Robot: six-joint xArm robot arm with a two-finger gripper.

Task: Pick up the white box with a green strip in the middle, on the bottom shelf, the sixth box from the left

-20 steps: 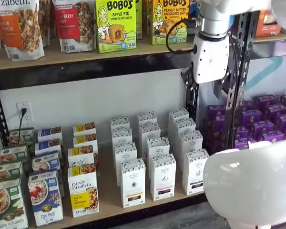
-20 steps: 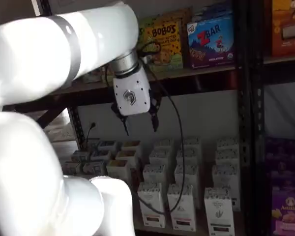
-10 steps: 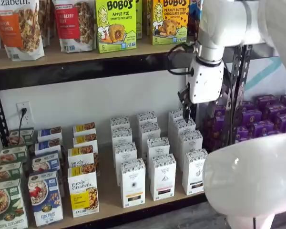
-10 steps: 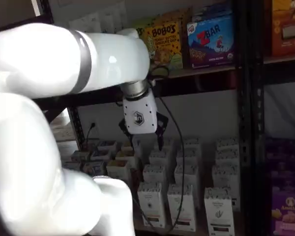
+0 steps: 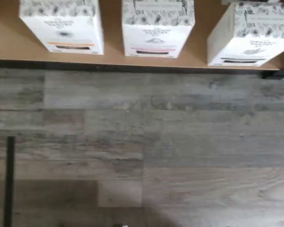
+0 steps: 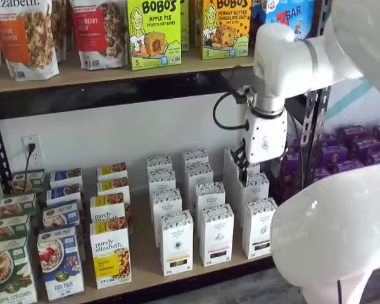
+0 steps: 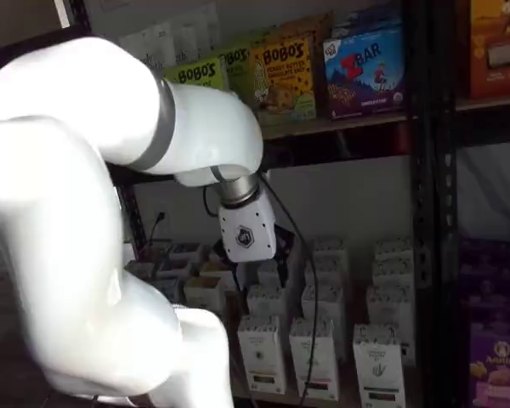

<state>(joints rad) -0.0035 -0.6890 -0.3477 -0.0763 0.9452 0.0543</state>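
Three cartons front the bottom shelf — the white box rightmost — rows behind.

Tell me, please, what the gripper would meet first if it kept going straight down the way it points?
Probably the tops of the white cartons in the rightmost column on the bottom shelf. The gripper hangs just above them; depth is unclear, and its finger gap cannot be read.

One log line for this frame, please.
stage: approach | gripper: in front of bottom shelf, fingers unclear | white box: untouched, front row | grasp: not yet
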